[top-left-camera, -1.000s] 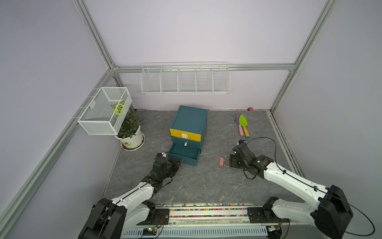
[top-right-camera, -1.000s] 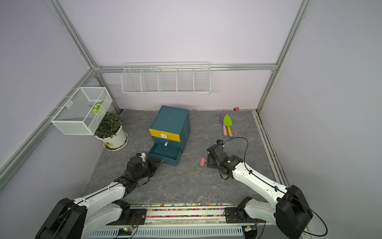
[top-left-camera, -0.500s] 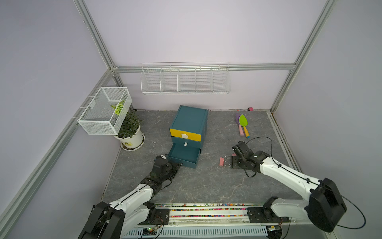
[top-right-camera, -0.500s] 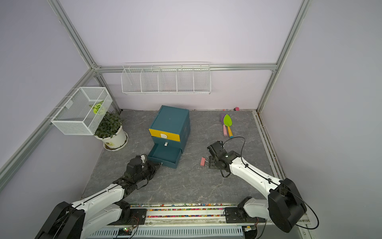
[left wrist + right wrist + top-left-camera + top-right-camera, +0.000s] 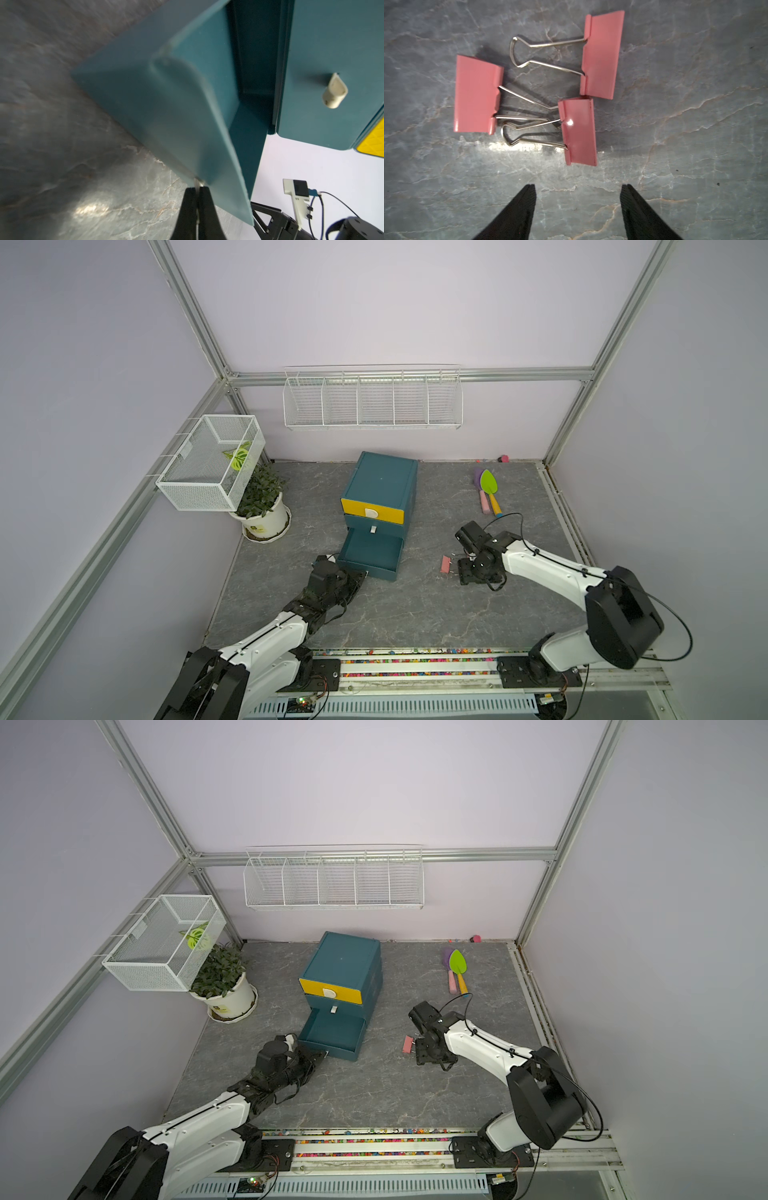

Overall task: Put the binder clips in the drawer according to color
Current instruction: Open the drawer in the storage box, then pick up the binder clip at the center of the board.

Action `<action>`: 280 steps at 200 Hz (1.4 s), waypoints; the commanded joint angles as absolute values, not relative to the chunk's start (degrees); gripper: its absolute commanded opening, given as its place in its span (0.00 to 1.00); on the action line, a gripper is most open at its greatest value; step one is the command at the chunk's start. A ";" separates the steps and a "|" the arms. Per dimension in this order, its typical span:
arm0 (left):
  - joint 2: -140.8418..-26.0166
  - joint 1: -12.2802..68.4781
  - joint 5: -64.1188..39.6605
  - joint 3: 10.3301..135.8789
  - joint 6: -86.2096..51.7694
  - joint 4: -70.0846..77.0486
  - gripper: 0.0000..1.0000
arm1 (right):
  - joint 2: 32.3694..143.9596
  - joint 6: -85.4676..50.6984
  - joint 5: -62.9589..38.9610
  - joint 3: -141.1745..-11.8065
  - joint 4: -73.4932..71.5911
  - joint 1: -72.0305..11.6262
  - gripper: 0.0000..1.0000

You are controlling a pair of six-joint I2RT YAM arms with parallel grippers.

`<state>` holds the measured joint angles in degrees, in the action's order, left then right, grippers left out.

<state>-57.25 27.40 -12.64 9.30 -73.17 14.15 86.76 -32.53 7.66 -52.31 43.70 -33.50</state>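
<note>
Pink sorting is the step in hand: the bottom drawer (image 5: 371,549) of the cabinet (image 5: 382,481) stands pulled out toward the near side and looks empty in both top views. Three pink clips (image 5: 477,94) lie on the table (image 5: 415,614) to its right, well apart from it. The left gripper (image 5: 198,189) is clenched, its tips pressed on a thin pale sliver at the drawer's front, most likely the tab (image 5: 197,182), though that wrist view is blurred there. The right gripper (image 5: 577,187) hangs just over the clips, jaws spread, nothing between them. The next move, I judge, calls for it to drop onto one clip, close across its body and carry it left into the drawer. The clip closest to its tips (image 5: 579,132) has wire handles crossing a neighbour's, so it may drag that one along. The left arm would first need to clear the drawer mouth. The right wrist view shows all three clips, one (image 5: 602,56) lying free of the tangle. A top view shows a single clip (image 5: 445,564) just left of the gripper, the rest hidden beneath it. Only the top views show how far away the drawer is.
</note>
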 commanded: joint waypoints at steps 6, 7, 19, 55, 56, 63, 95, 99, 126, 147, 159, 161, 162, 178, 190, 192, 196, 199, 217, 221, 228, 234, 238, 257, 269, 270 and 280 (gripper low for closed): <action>-54.90 27.69 -11.95 8.61 -72.73 11.86 0.22 | 89.68 -31.78 8.53 -53.92 45.97 -32.93 0.69; -54.83 27.73 -11.91 8.66 -72.71 11.78 0.22 | 89.75 -31.76 8.57 -53.94 45.97 -32.94 0.69; -53.93 27.69 -11.87 8.70 -72.69 10.70 0.29 | 90.54 -31.66 8.88 -54.00 45.54 -32.90 0.68; -50.15 27.69 -11.94 8.85 -72.51 6.26 0.44 | 93.97 -30.82 7.61 -55.14 45.04 -32.61 0.66; -49.95 27.69 -11.95 8.82 -72.51 6.12 0.44 | 94.05 -30.83 7.63 -55.17 44.98 -32.61 0.66; -48.80 27.69 -11.95 8.79 -72.60 4.98 0.45 | 94.61 -30.75 7.81 -55.19 44.79 -32.54 0.65; -40.40 27.71 -11.57 10.17 -71.75 -3.09 0.46 | 96.39 -30.39 7.68 -55.01 43.65 -31.62 0.60; -39.28 27.74 -11.40 10.55 -71.50 -4.29 0.46 | 96.49 -30.24 7.49 -55.02 43.49 -31.47 0.59; -32.72 27.77 -10.88 12.60 -69.75 -10.12 0.46 | 97.28 -29.43 6.79 -55.10 42.48 -30.84 0.53; -29.67 27.72 -10.69 13.54 -68.65 -12.50 0.46 | 97.70 -28.96 6.24 -55.05 42.10 -30.85 0.47; -29.13 27.75 -10.08 14.98 -67.06 -15.07 0.46 | 97.87 -28.80 6.00 -54.93 41.81 -30.85 0.43; -29.12 27.77 -9.88 15.26 -66.80 -15.63 0.46 | 97.86 -28.82 5.98 -54.89 41.76 -30.85 0.43; -29.11 27.77 -9.82 15.45 -66.58 -15.86 0.46 | 97.88 -28.78 5.98 -54.87 41.76 -30.85 0.43; -28.77 27.77 -8.83 17.89 -64.14 -19.18 0.46 | 97.75 -28.73 5.61 -54.54 41.51 -30.85 0.40; -28.78 27.76 -8.08 20.19 -62.10 -21.14 0.46 | 97.40 -28.64 5.37 -54.32 41.34 -30.85 0.37; -28.82 27.75 -7.91 20.63 -61.10 -21.50 0.46 | 97.39 -28.63 5.36 -54.27 41.29 -30.85 0.36; -28.90 27.69 -7.71 21.42 -60.06 -22.16 0.46 | 97.18 -28.73 5.32 -54.17 41.23 -30.85 0.35; -29.00 27.73 -7.43 22.02 -59.46 -22.65 0.46 | 97.02 -28.67 5.30 -54.01 41.16 -30.85 0.34; -29.87 27.75 -5.99 25.30 -56.79 -25.22 0.46 | 95.58 -29.12 5.73 -53.23 41.00 -30.86 0.30; -30.03 27.70 -5.82 25.70 -56.38 -25.46 0.46 | 95.03 -29.17 5.95 -53.06 41.00 -30.93 0.29; -30.19 27.79 -5.58 26.17 -56.17 -25.53 0.46 | 94.09 -29.49 6.27 -52.68 41.12 -30.98 0.28; -30.15 27.69 -5.43 26.21 -56.05 -25.42 0.46 | 93.07 -29.71 6.69 -52.48 41.30 -31.09 0.27; -30.15 27.70 -5.36 26.27 -56.01 -25.28 0.46 | 92.33 -29.89 7.02 -52.26 41.38 -31.14 0.26; -30.06 27.69 -4.78 26.03 -55.76 -25.09 0.46 | 87.77 -30.70 8.52 -51.50 42.16 -32.79 0.25; -30.05 27.69 -3.86 26.11 -55.40 -25.58 0.45 | 84.85 -31.40 9.86 -51.79 42.97 -35.25 0.25; -30.05 27.69 -3.78 26.10 -55.34 -25.58 0.45 | 84.65 -31.43 9.98 -51.82 43.02 -35.51 0.25; -30.04 27.69 -2.91 26.59 -54.59 -26.50 0.45 | 82.95 -31.90 10.73 -53.02 43.58 -38.13 0.25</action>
<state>-29.98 27.46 -5.61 25.43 -57.65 -23.40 88.12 -29.98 7.73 -52.07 41.85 -33.52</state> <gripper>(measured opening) 0.455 0.306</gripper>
